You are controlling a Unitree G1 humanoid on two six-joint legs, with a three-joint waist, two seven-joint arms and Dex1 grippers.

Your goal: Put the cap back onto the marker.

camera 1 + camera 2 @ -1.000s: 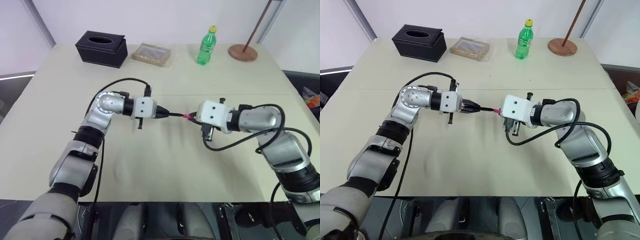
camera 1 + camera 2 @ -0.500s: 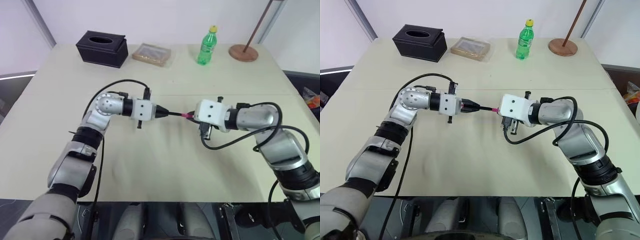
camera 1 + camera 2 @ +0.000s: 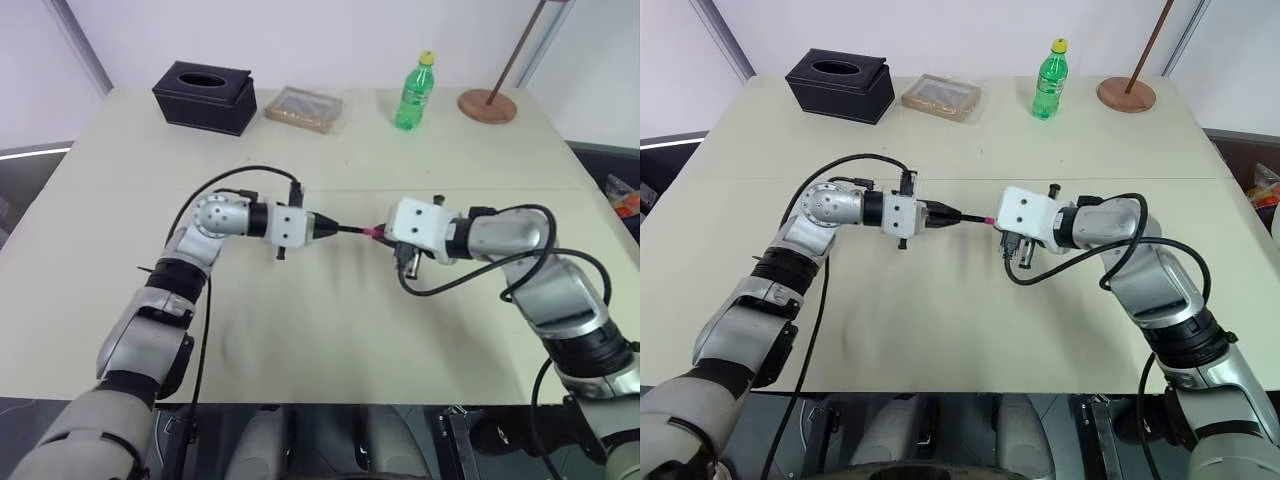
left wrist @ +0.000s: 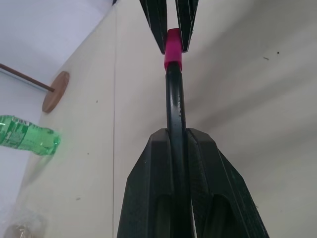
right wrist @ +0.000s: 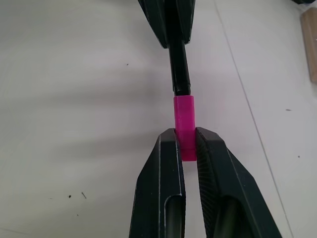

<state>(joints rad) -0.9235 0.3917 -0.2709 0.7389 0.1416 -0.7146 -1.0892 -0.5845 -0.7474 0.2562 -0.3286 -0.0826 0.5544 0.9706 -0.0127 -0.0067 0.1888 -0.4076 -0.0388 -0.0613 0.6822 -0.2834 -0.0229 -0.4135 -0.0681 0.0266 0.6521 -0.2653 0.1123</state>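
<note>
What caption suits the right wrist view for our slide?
Right pincer holds the pink cap against the black marker.

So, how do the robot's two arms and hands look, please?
Both arms are built of silver-grey rounded segments with black joints. Each wrist ends in a white box-shaped block, and a black cable loops over each forearm. The left hand and the right hand each have two black tapered fingers with a ribbed inner face. I see no markings.
</note>
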